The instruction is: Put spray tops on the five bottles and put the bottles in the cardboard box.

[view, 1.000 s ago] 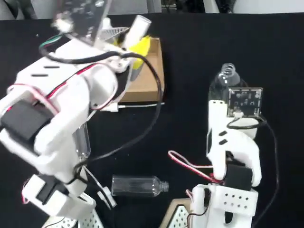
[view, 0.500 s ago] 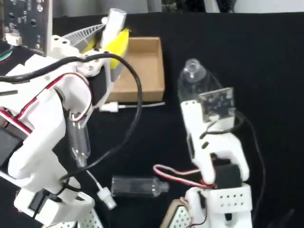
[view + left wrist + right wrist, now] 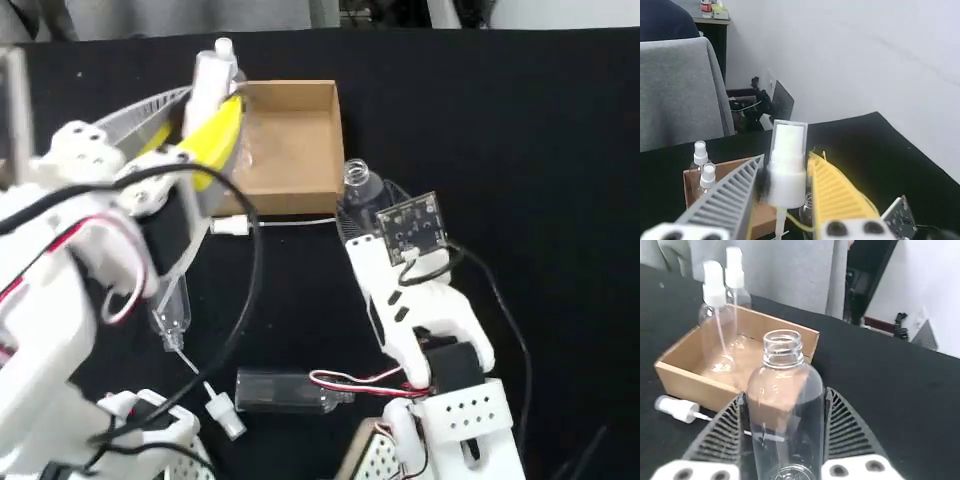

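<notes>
Over toward the far edge of the tabletop (image 3: 520, 120), the left gripper (image 3: 786, 159) is clamped on a white spray top (image 3: 788, 145), held upright just beside the cardboard box (image 3: 290, 190). The right gripper (image 3: 784, 396) hugs a topless bottle (image 3: 783, 355), upright near the box's near right corner. Two capped bottles (image 3: 715, 315) stand inside the box. A loose top (image 3: 230, 226) lies just beside the box's near side, and a bare bottle (image 3: 285, 390) lies on its side toward the tabletop's near edge.
</notes>
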